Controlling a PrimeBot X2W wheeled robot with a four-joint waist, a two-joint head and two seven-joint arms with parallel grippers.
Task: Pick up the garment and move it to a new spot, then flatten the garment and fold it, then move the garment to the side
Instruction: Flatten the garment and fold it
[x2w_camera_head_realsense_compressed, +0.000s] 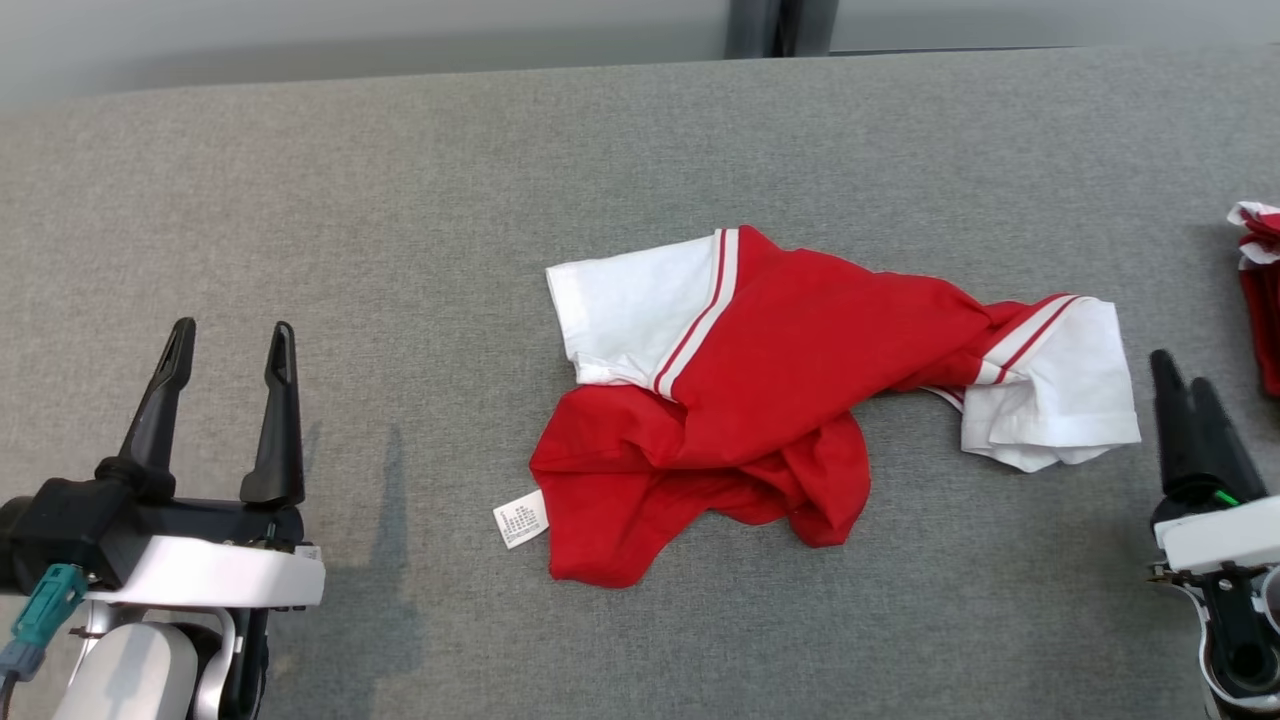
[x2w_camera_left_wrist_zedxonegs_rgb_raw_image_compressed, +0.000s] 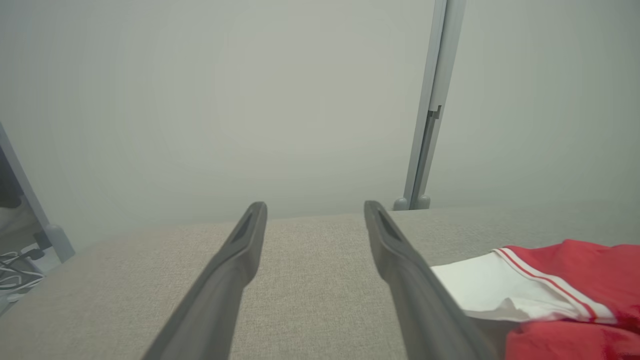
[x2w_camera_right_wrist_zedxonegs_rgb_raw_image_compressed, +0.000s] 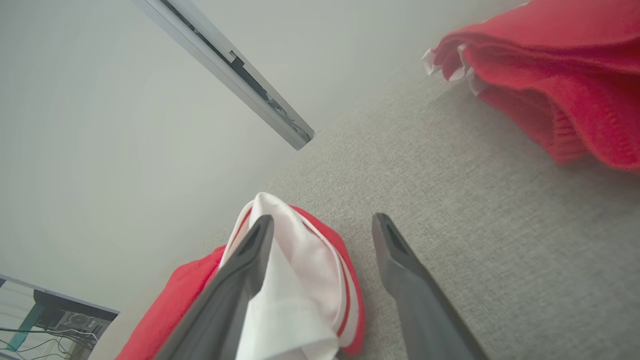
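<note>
- Head view showed the crumpled red cotton garment (x2w_camera_head_realsense_compressed: 790, 370) with white sleeves lying near the middle of the grey woven table top (x2w_camera_head_realsense_compressed: 400, 200), bunched and not yet flattened.
- Its long axis ran from side to side across the table, with one white sleeve (x2w_camera_head_realsense_compressed: 630, 320) toward the robot's left and the other sleeve (x2w_camera_head_realsense_compressed: 1060, 390) toward its right.
- The right gripper (x2w_camera_head_realsense_compressed: 1180, 370) was the nearer tool, just beside that right-hand sleeve, with the garment lying to its left.
- In the right wrist view its dark fingers (x2w_camera_right_wrist_zedxonegs_rgb_raw_image_compressed: 232, 285) were spread apart. White cloth lay beyond one finger, not touching it, and nothing was pinched between them.
- The left gripper (x2w_camera_head_realsense_compressed: 233, 328) stood well apart from the garment, on its left, with fingers spread wide and holding nothing.
- A second red and white cloth bundle (x2w_camera_head_realsense_compressed: 1260, 290) lay at the table's right edge, apart from the garment.
- By my judgement, flattening would call for each arm to take the sleeve end on its own side, and the left arm had the longer reach.
</note>
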